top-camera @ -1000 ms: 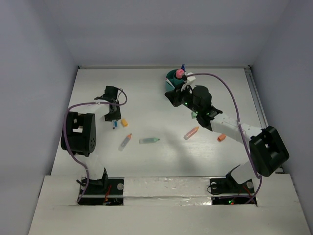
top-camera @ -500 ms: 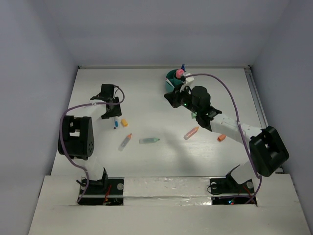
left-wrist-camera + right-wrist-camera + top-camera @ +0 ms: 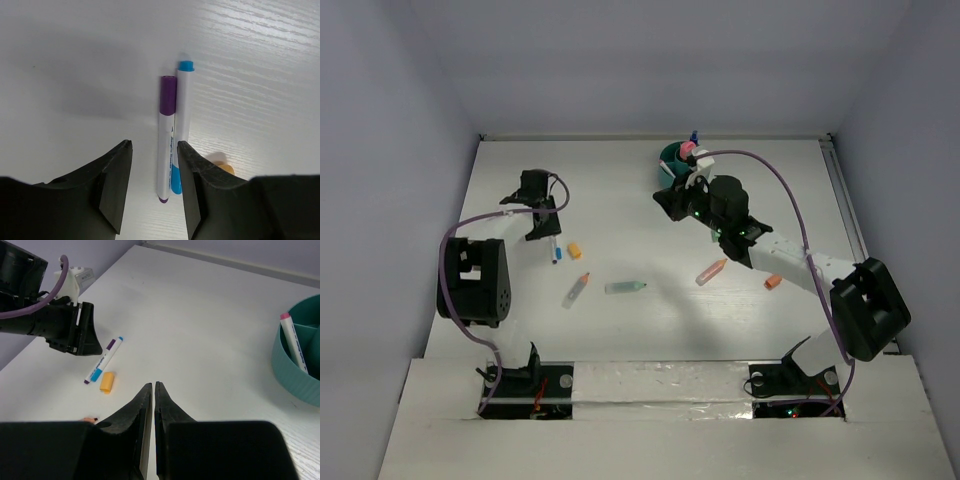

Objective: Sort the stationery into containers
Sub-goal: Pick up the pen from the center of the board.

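Fingers of the left gripper [image 3: 154, 145] are standing apart, gripping nothing, above a purple-capped white pen [image 3: 166, 135] and a blue-capped white pen [image 3: 183, 115] lying side by side, touching; print on the purple pen's barrel is showing too small to read. A small orange cap [image 3: 224, 169] is lying just beside them. Farther off, the right gripper [image 3: 152, 385] is pressing its fingers together, empty, near the round teal plastic organiser [image 3: 292, 375] holding a pink-capped pen [image 3: 295, 342].
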Controlling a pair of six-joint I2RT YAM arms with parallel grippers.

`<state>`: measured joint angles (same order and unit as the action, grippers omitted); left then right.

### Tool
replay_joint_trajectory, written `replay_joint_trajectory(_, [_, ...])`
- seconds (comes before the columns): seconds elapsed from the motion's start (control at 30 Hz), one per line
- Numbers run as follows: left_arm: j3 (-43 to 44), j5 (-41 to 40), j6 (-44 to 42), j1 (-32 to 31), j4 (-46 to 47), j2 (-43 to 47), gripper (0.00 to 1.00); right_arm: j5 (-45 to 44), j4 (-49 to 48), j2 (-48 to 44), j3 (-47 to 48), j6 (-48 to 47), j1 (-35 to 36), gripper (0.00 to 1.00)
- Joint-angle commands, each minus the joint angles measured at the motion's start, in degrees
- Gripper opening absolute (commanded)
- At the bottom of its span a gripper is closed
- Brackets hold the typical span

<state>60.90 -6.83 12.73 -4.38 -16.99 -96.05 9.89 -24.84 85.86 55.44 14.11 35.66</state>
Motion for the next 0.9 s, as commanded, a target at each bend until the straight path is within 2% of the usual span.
replay_joint_trajectory(0.0, [0.4,0.2,0.0,0.5,-0.1,-1.6,0.38,0.1,-1.0,-0.1,2.4,-0.7,0.5,0.12])
replay_joint_trajectory(0.07, [0.5,-0.5,-0.1,0.5,-0.4,-2.5,0.37,0.2,-1.1,-0.1,2.4,-0.6,0.5,0.12])
replay_joint_trajectory(0.37, [0.6,-2.7,0.0,0.5,-1.4,-5.7,0.22,0.6,-0.9,-0.3,2.7,-0.3,1.0,0.12])
replay_joint_trajectory(0.43, [0.9,-2.7,-0.1,0.5,-2.1,-6.4,0.12,1.3,0.0,-0.1,3.1,0.1,1.0,0.14])
replay_joint_trajectory(0.47, [1.1,-3.2,-0.1,0.5,-2.3,-6.5,0.06,1.7,0.5,0.4,3.9,0.3,1.5,0.16])
replay_joint_trajectory(0.5, [1.2,-3.5,-0.1,0.5,-2.6,-6.0,0.0,2.1,1.3,0.7,4.7,0.5,1.5,0.25])
replay_joint_trajectory(0.57, [1.3,-4.2,-0.1,0.5,-2.6,-4.6,0.0,4.3,4.5,1.7,7.4,1.5,1.5,0.35])
replay_joint_trajectory(0.6, [1.4,-4.8,-0.1,0.5,-2.8,-2.6,0.0,5.6,6.7,2.9,8.4,2.1,1.5,0.44])
replay_joint_trajectory(0.73, [1.0,-6.2,-0.2,0.5,-2.2,5.5,0.0,12.4,9.1,5.1,11.6,6.0,1.5,0.58])
replay_joint_trajectory(0.87, [-2.2,3.1,-1.9,0.5,1.8,15.8,0.0,14.8,8.6,5.1,12.1,10.9,2.0,0.77])
